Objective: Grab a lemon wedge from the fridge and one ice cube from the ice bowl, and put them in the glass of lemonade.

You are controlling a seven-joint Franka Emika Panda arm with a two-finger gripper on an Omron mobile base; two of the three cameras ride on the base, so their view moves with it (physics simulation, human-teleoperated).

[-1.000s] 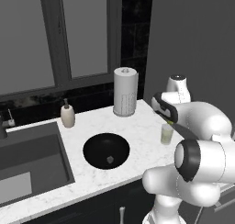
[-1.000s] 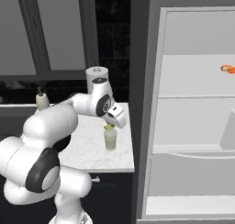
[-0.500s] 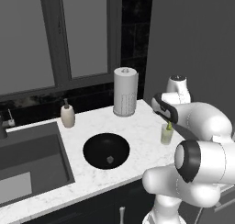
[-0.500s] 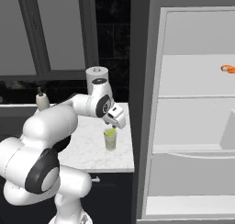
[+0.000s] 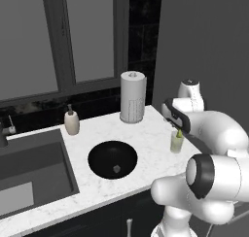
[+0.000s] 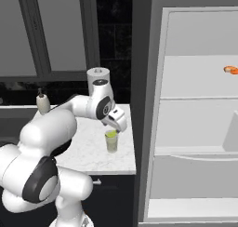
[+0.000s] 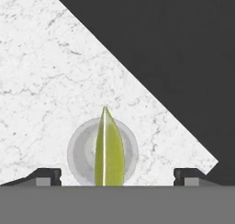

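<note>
The glass of lemonade (image 5: 176, 142) (image 6: 111, 142) stands near the counter's right end, beside the fridge (image 6: 195, 110), whose door is open. My gripper (image 5: 178, 129) (image 6: 115, 127) (image 7: 117, 176) hangs just above the glass, open, its fingertips (image 7: 46, 175) wide apart on either side of the rim. A yellow-green lemon wedge (image 7: 109, 147) sits upright inside the glass, free of the fingers. The black ice bowl (image 5: 99, 153) lies mid-counter with one ice cube (image 5: 115, 169) in it.
A paper-towel roll (image 5: 133, 96) and a soap dispenser (image 5: 72, 122) stand at the back of the counter. The sink (image 5: 29, 170) is to the left. A small orange piece (image 6: 231, 70) lies on an upper fridge shelf. The counter edge (image 7: 183, 126) runs close beside the glass.
The jaws have gone from shut to wide open. The lemon wedge has left the fingers and dropped into the glass. The arm has barely moved.
</note>
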